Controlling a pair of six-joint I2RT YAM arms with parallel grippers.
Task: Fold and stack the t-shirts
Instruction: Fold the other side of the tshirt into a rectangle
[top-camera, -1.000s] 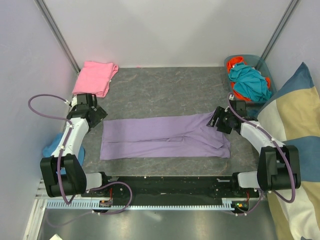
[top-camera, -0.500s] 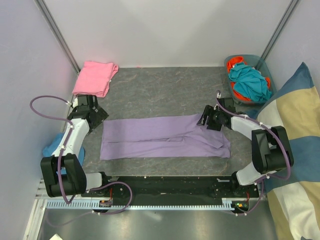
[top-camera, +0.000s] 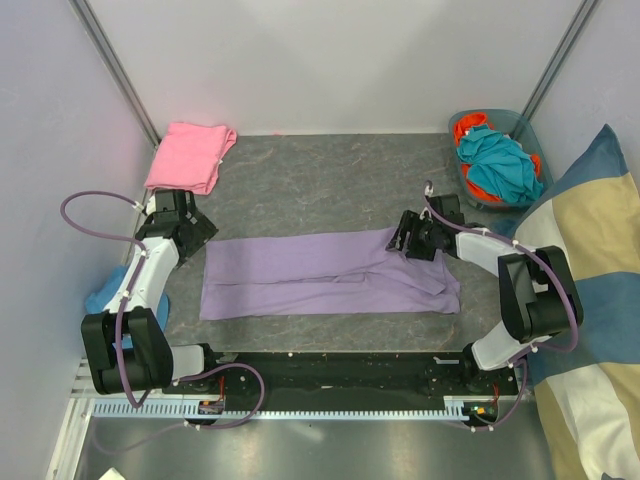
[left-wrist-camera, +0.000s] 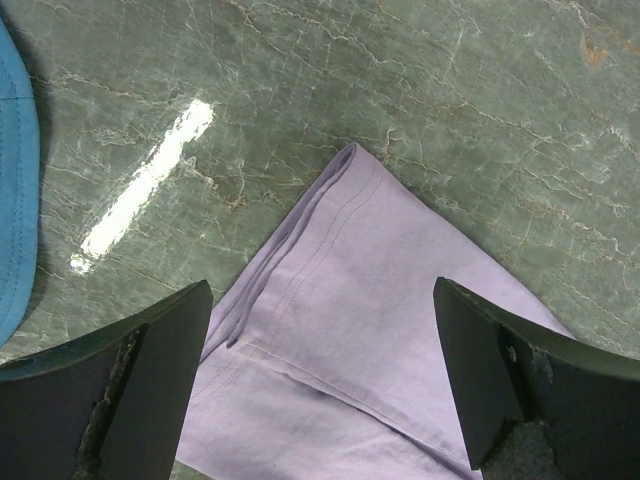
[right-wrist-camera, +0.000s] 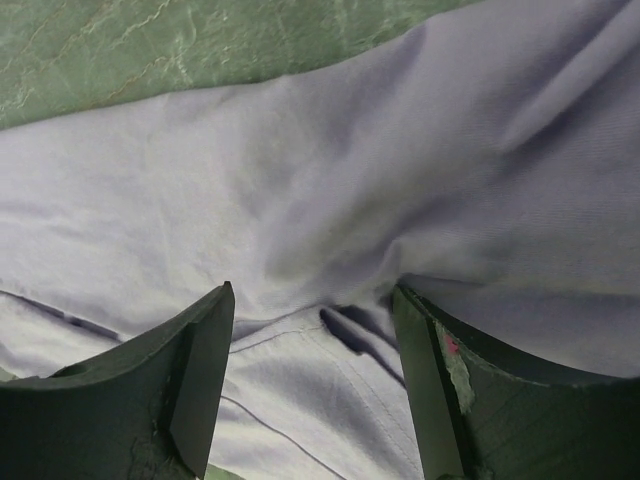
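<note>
The lavender t-shirt (top-camera: 320, 275) lies folded into a long strip across the grey table (top-camera: 320, 180). The pink t-shirt (top-camera: 190, 155) lies folded at the back left. My left gripper (top-camera: 197, 232) hovers open over the strip's far left corner. In the left wrist view that corner (left-wrist-camera: 400, 260) lies flat between the spread fingers (left-wrist-camera: 160, 360). My right gripper (top-camera: 405, 240) is open and low over the strip's far right end. In the right wrist view the cloth (right-wrist-camera: 300, 170) is bunched into a small fold between its fingers (right-wrist-camera: 200, 360).
A basket (top-camera: 520, 125) of teal and orange clothes stands at the back right. The big striped cushion (top-camera: 585, 260) leans along the right side. A blue cloth (top-camera: 105, 290) lies off the table's left edge, also in the left wrist view (left-wrist-camera: 12, 180). Walls close the left and back.
My right gripper has moved left along the strip's far edge, and the cloth there has bunched under it. The left arm has not moved.
</note>
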